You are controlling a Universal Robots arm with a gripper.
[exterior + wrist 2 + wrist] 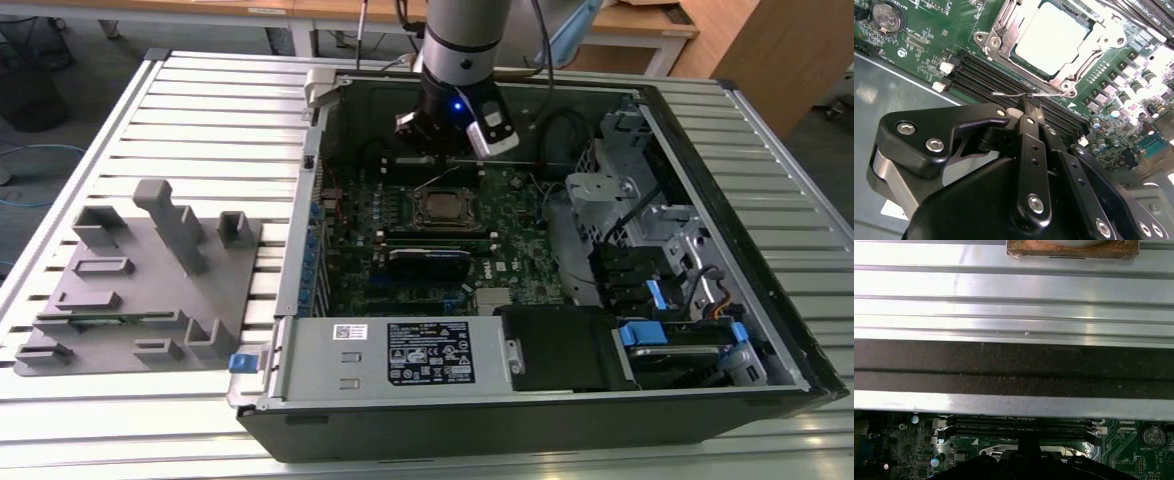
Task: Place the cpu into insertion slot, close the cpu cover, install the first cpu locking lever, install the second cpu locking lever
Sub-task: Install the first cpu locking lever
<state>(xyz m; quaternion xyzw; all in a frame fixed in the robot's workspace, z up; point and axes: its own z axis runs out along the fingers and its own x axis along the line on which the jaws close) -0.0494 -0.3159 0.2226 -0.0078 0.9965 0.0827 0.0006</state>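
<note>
The cpu [1051,37] lies flat in the insertion slot [1070,84] on the green board, its pale metal top showing through the window of the cpu cover [999,27], which lies down over it. A thin wire locking lever [1009,93] sticks up at a slant from the socket's corner. My gripper [1027,106] has its two black fingers pressed together, and the tips touch that lever. In the exterior view the gripper [447,150] hangs inside the open computer case, just behind the cpu [445,208].
Black memory slots [989,80] run beside the socket, and a coin battery [886,15] sits further off. The case walls, a power supply [400,352] and a drive cage [667,290] close in around the board. A grey parts holder [140,280] stands at the exterior view's left.
</note>
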